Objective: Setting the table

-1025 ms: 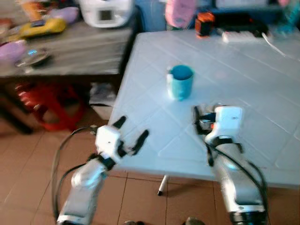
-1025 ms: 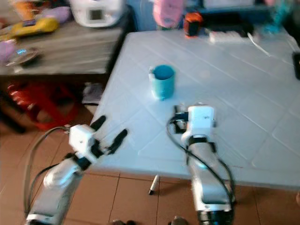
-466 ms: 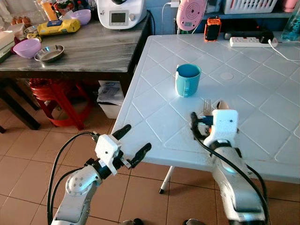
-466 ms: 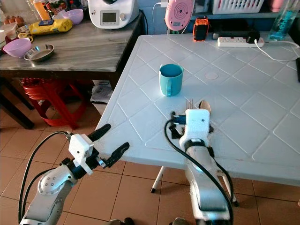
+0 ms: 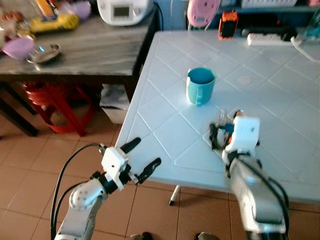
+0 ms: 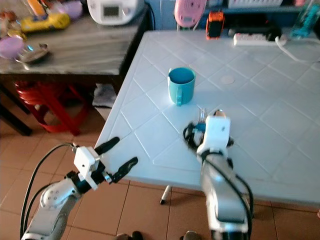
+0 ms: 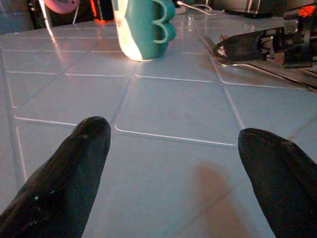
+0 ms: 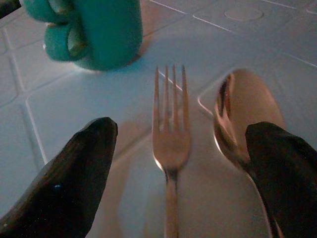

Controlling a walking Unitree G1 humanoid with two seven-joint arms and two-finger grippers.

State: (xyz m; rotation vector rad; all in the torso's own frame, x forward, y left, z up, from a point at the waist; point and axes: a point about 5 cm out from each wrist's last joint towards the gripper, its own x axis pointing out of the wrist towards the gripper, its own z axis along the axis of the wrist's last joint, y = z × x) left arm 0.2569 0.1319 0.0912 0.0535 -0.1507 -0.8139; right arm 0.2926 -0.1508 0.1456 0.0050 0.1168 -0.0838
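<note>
The right arm hides most of the fork (image 8: 170,139) and spoon (image 8: 243,116), which lie side by side on the desk (image 5: 165,105) near the mug (image 5: 200,86). The right end effector (image 8: 188,173) hovers spread over them. The left end effector (image 5: 142,159) is open at the desk's edge.

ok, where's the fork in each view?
Left eye: fork on the white table, tines just beyond the right pincer.
Right eye: same spot, below the mug.
Left wrist: upper right, beside the mug.
Right wrist: centre, left of the spoon.
Shared landmark: the teal mug.
</note>
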